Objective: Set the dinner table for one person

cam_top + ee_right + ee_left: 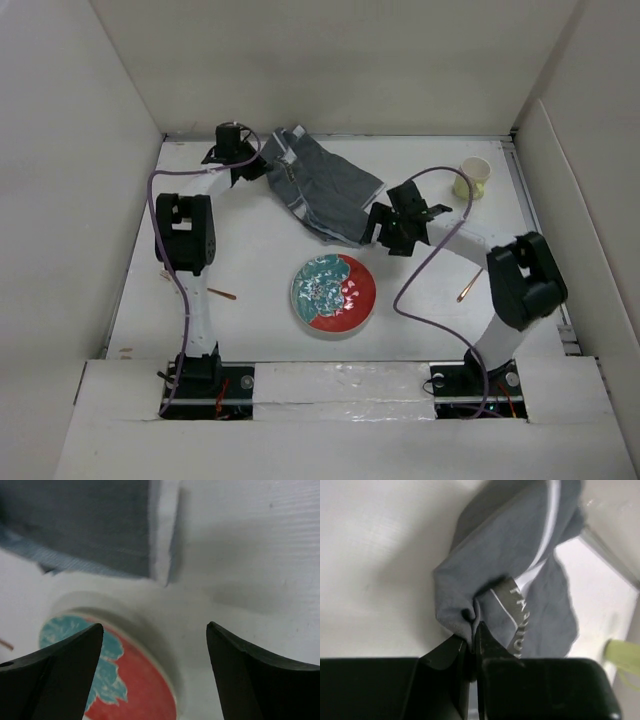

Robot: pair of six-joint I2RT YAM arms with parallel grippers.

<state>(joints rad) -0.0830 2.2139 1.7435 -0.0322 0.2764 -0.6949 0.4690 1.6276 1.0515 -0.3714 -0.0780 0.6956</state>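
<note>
White walls [350, 60] box in the large matte white dinner table [250, 250]. Setting seems barely begun: left gripper [474, 630] pinches the crumpled dark grey striped cloth [330, 195] at the far side, right gripper [154, 627] gapes empty nearby; round red-and-teal plate [333, 292], yellow cup [474, 176] await arranging.

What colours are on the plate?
The plate is red and teal, rimmed white; clearest in the top external view.
</note>
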